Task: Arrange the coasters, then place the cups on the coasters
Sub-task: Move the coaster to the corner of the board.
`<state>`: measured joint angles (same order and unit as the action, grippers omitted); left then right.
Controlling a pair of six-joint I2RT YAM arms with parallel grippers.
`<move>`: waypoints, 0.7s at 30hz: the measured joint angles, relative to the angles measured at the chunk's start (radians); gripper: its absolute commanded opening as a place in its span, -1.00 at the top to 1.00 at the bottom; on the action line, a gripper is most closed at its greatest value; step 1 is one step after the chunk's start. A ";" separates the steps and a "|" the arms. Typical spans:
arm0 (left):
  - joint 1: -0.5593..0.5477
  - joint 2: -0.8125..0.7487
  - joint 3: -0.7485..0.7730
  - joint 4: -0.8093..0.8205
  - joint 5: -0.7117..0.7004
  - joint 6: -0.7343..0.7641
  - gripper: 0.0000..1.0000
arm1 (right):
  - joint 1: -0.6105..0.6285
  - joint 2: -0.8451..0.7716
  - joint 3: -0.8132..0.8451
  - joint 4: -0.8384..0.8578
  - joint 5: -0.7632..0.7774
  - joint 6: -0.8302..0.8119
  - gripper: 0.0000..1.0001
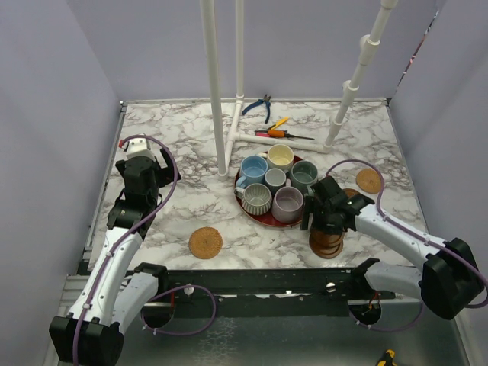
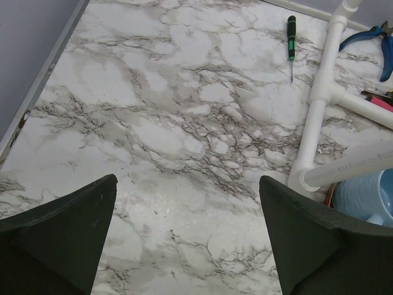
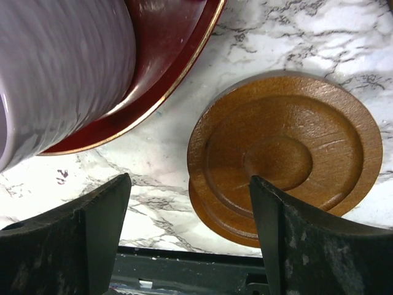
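Table point(image 1: 198, 198): white marble pattern with grey veins. I noted plain lavender walls point(image 1: 305, 46) on three sides, a white pipe frame point(image 1: 215, 91) at the back, and even light.

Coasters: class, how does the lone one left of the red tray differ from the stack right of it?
The lone coaster is light tan; the stack is dark brown. The lone coaster lies single, out in the open; the stack holds several and sits under the right gripper. Both are round, flat discs.
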<state>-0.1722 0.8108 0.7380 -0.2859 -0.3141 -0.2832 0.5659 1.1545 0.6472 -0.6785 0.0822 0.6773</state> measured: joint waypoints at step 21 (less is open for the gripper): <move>0.000 0.008 0.000 0.000 0.011 0.000 -0.98 | -0.025 0.039 -0.001 0.046 -0.060 -0.024 -0.44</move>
<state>-0.1722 0.8188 0.7380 -0.2859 -0.3031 -0.2832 0.5411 1.1931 0.6460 -0.6327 0.0219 0.6537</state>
